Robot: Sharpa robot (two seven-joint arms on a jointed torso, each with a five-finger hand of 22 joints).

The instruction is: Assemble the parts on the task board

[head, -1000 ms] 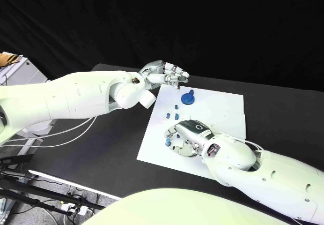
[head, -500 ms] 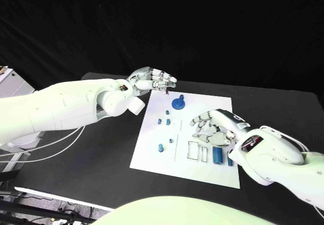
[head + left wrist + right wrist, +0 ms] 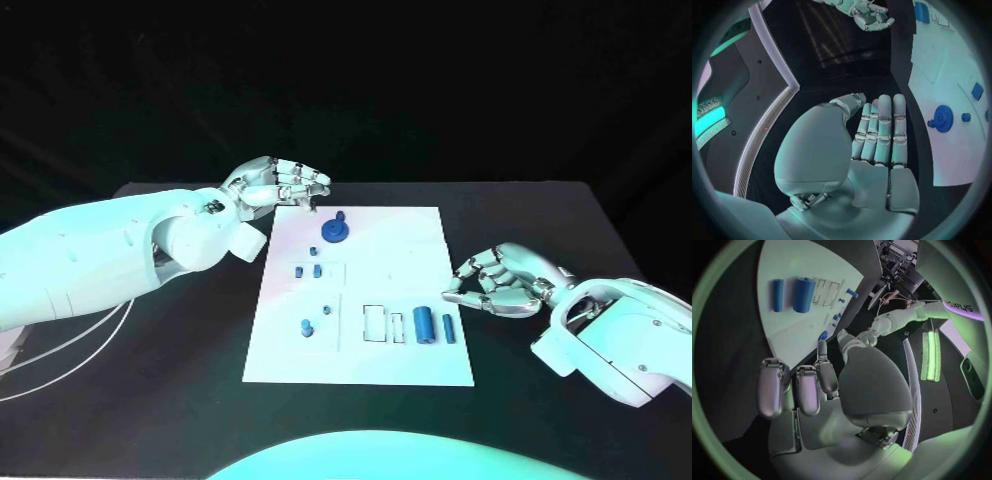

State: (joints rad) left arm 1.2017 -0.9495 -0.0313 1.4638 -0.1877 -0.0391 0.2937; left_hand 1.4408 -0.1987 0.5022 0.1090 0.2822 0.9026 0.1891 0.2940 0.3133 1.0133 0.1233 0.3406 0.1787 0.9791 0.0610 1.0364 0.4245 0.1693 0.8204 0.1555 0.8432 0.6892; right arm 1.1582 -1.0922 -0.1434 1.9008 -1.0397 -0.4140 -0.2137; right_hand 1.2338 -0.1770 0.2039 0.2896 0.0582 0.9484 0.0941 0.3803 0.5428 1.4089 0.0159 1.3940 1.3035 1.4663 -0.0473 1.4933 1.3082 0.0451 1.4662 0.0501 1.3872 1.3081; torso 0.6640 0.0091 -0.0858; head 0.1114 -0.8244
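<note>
White and flat, the task board (image 3: 404,290) lies in the middle of the black counter (image 3: 577,230), its long sides running away from the robot. On its far end stands a round blue gear-like part (image 3: 333,232) with a small knob on top; nearer along the left side sit a pair of small blue pegs (image 3: 307,270) side by side, then two more small blue pieces (image 3: 306,326) close to the left edge. Toward the near end a fat blue cylinder (image 3: 424,324) and a thinner blue cylinder (image 3: 449,328) lie beside each other, just right of two outlined rectangular slots (image 3: 375,322). The left hand (image 3: 277,183) hovers over the counter just beyond the board's far left corner, close to the gear-like part but not touching it; its fingers are partly open (the left wrist view shows them held out fairly straight) and they hold nothing. The right hand (image 3: 503,281) sits off the board's right edge, above bare counter, level with the two cylinders and apart from them; its fingers are bent in toward the palm, and no part is visible in them.
</note>
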